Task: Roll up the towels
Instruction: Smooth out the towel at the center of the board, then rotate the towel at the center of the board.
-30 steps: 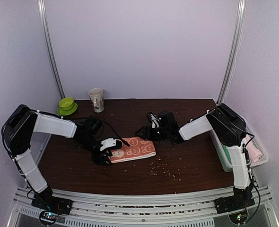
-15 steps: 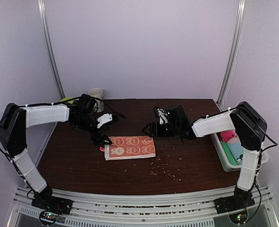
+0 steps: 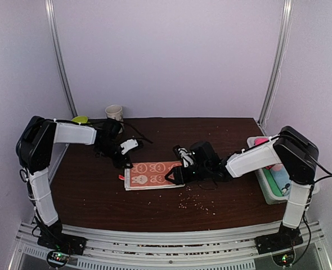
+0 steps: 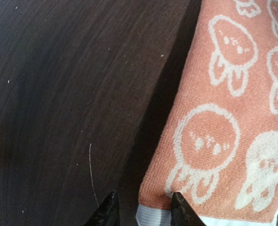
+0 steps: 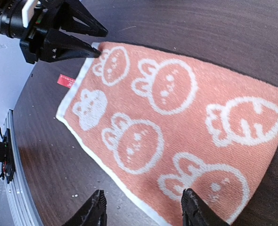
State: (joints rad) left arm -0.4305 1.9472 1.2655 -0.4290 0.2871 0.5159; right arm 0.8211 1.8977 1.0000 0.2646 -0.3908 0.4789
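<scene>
Top view: orange towel (image 3: pixel 152 174) w/ white bunny prints lies flat and unrolled mid-desk (image 3: pixel 98 197), long side running L–R. Left gripper (image 3: pixel 125 164) sits low at the towel's far-left corner. Right gripper (image 3: pixel 173 176) sits low over its right end. Small red tag (image 3: pixel 120 176) sticks out at the towel's left edge. Crumbs (image 3: pixel 191 199) are scattered on the desk just in front of the towel. Mug (image 3: pixel 115 112) stands at the back-left edge w/ a green item (image 3: pixel 80 119) beside it, partly hidden by the left arm. Bin (image 3: pixel 265 188) at the desk's right side, behind the right arm, holds rolled cloths (image 3: pixel 261 142), pink and lt-blue.

Left wrist: left gripper (image 4: pixel 143 212) is spread, nothing pinched btwn the fingers. One fingertip (image 4: pixel 181 212) is on the towel's white-hemmed corner, the other on bare desk (image 4: pixel 59 94) just beside the edge. Orange towel (image 4: pixel 224 117) fills the right side of the view, flat.

Right wrist: right gripper (image 5: pixel 143 212) is spread, holding nothing. One fingertip is over bare desk (image 5: pixel 224 28), the other over the towel's white hem; can't tell if it touches. Orange towel (image 5: pixel 176 122) lies flat across the view. Left gripper (image 5: pixel 101 43) is at the opposite corner, fingers apart, lower tip touching the hem. Red tag (image 5: pixel 66 80) is by that end.
</scene>
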